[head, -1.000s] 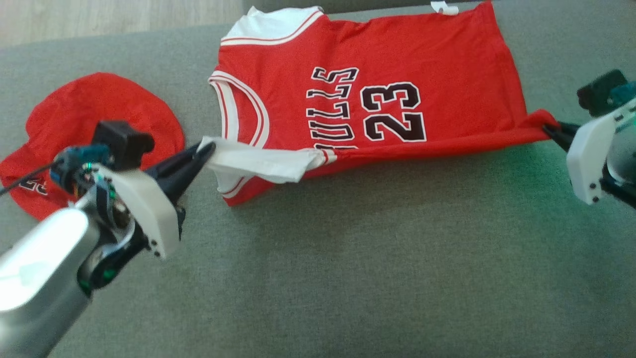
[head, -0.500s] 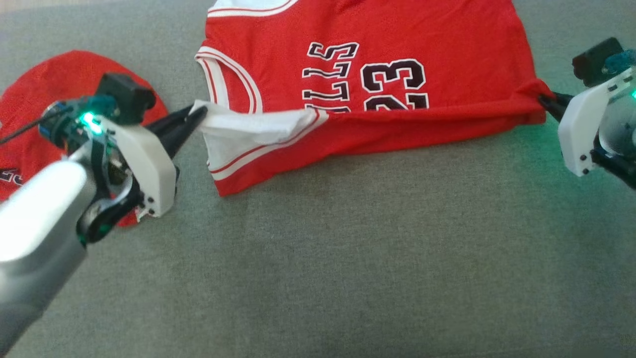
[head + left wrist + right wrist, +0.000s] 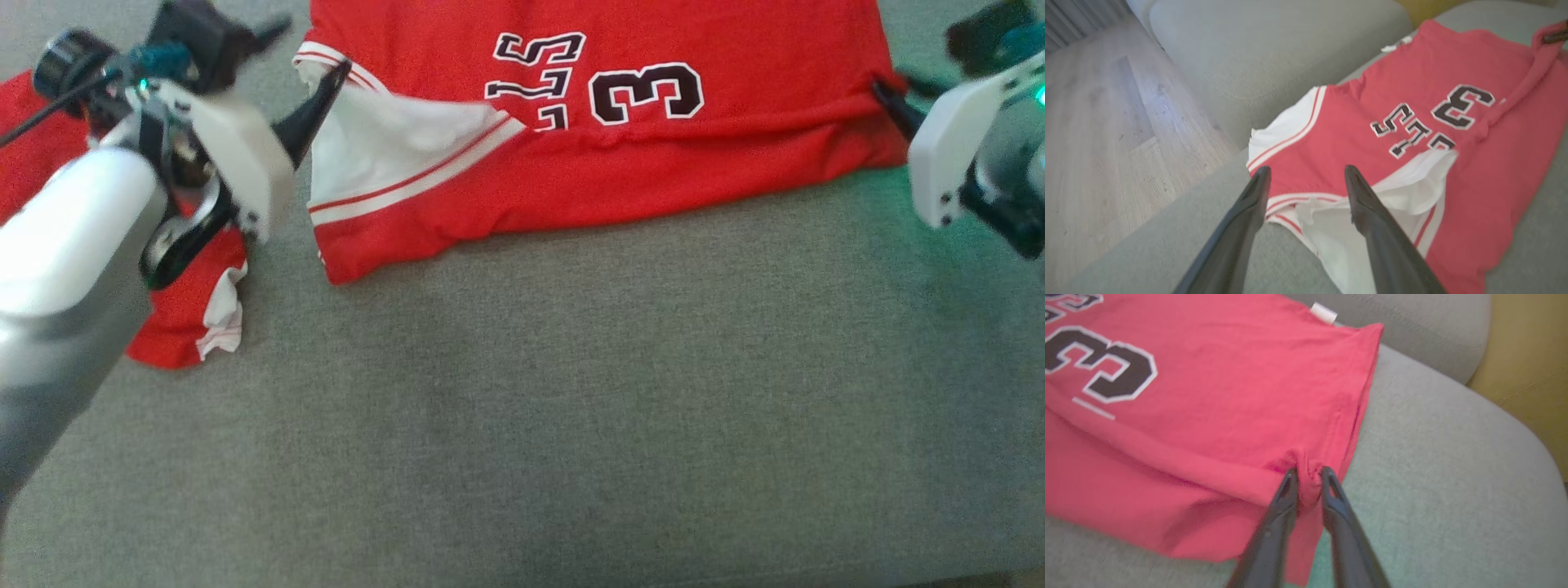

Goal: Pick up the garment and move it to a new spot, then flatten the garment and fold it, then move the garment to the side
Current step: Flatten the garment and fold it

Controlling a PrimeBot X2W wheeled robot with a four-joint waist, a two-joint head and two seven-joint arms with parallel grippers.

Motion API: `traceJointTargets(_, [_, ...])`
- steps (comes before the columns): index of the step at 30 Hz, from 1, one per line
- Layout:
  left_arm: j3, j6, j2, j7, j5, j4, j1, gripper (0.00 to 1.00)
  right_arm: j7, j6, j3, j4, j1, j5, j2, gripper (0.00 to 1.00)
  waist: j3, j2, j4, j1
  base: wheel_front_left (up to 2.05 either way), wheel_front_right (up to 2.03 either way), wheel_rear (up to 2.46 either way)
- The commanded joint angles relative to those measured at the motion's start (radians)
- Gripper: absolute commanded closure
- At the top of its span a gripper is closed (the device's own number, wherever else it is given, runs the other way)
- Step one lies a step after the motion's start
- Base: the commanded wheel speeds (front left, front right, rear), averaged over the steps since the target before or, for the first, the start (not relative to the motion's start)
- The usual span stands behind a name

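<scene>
On a grey sofa cushion (image 3: 571, 408) lies a red jersey (image 3: 653, 163), spread out between the robot's two pincers. It carries black letters and a numeral 3, both outlined in white. A band of red cloth along the near edge is folded up over part of the print.

The left pincer (image 3: 309, 47) sits at the jersey's armhole end. Its jaws stand well apart and clamp nothing. In the left wrist view, the two dark fingers (image 3: 1372, 228) straddle the red-and-white striped trim. Loose white inner cloth lies just beneath and ahead of the right-hand finger. Beyond the tips, the jersey (image 3: 1494, 163) runs away and to the right. Far to the left of this pincer (image 3: 1306, 171) is pale wooden floor (image 3: 1094, 122).

The right pincer (image 3: 886, 88) is at the opposite end, closed tight on a bunched corner of the hem. In the right wrist view, red cloth is pinched between the tips of this pincer (image 3: 1308, 473). The jersey (image 3: 1229, 375) stretches ahead and to its left. A small white tag (image 3: 1323, 313) shows at the far edge, straight ahead.

Behind the left pincer, a second red garment (image 3: 180, 327) lies crumpled, partly covered by the pale forearm (image 3: 65, 245).
</scene>
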Motion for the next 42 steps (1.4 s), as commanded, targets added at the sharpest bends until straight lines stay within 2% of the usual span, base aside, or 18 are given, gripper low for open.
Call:
traceJointTargets(1, [0.066,0.026,-0.003,-0.056,0.011,0.022,-0.074,0.00,-0.043,-0.001,-0.026,0.027,-0.026,-0.009,-0.004,0.00,0.004,0.0000,-0.002,0.0000,0.00,0.00,0.00])
traceJointTargets(5, [0.124,0.091,-0.070,-0.222,0.024,0.107,-0.096,0.00,-0.175,-0.001,-0.088,0.125,-0.050,-0.019,0.036,0.00,-0.012,0.0000,-0.005,0.0000,0.00,0.00,0.00])
traceJointTargets(9, [0.187,0.147,-0.109,-0.405,0.016,0.147,-0.078,0.00,-0.363,-0.001,-0.169,0.202,-0.054,-0.024,0.078,0.00,-0.049,0.0000,-0.001,0.0000,0.00,0.00,0.00])
traceJointTargets(12, [0.232,0.179,-0.126,-0.480,0.010,0.135,-0.035,0.00,-0.413,-0.001,-0.253,0.219,-0.046,-0.029,0.106,0.00,-0.086,0.0000,0.002,0.0000,0.00,0.00,0.00])
traceJointTargets(15, [0.299,0.214,-0.142,-0.497,0.011,0.073,0.040,0.00,-0.415,-0.001,-0.436,0.123,-0.023,-0.088,0.091,0.00,-0.120,0.0000,0.005,0.0000,0.00,0.00,0.00])
traceJointTargets(17, [0.443,0.264,-0.177,-0.498,0.067,-0.077,0.209,0.00,-0.416,-0.001,-0.738,-0.051,0.161,-0.246,0.093,0.00,-0.169,0.0000,0.009,0.0000,0.00,0.00,0.00])
traceJointTargets(19, [0.502,0.280,-0.206,-0.498,0.105,-0.135,0.311,0.00,-0.416,-0.001,-0.878,-0.139,0.287,-0.339,0.122,0.00,-0.197,0.0000,0.011,0.0000,0.00,0.00,0.00])
traceJointTargets(23, [0.576,0.278,-0.273,-0.498,0.178,-0.202,0.496,0.00,-0.416,-0.001,-1.074,-0.283,0.526,-0.510,0.215,0.00,-0.244,0.0000,0.013,0.0000,0.00,0.00,0.00])
traceJointTargets(27, [0.625,0.259,-0.344,-0.498,0.243,-0.213,0.636,0.00,-0.416,-0.001,-1.178,-0.377,0.695,-0.625,0.310,0.00,-0.277,0.0000,0.013,0.0000,0.00,0.00,0.00])
traceJointTargets(34, [0.690,0.214,-0.425,-0.498,0.315,-0.190,0.749,0.00,-0.416,-0.001,-1.233,-0.457,0.820,-0.719,0.396,0.00,-0.281,0.0000,0.011,0.0000,0.00,0.00,0.00])
traceJointTargets(42, [0.745,0.155,-0.470,-0.498,0.374,-0.098,0.720,0.00,-0.377,-0.001,-1.238,-0.548,0.831,-0.762,0.431,0.00,-0.227,0.0000,0.000,0.0000,0.00,0.00,0.00])
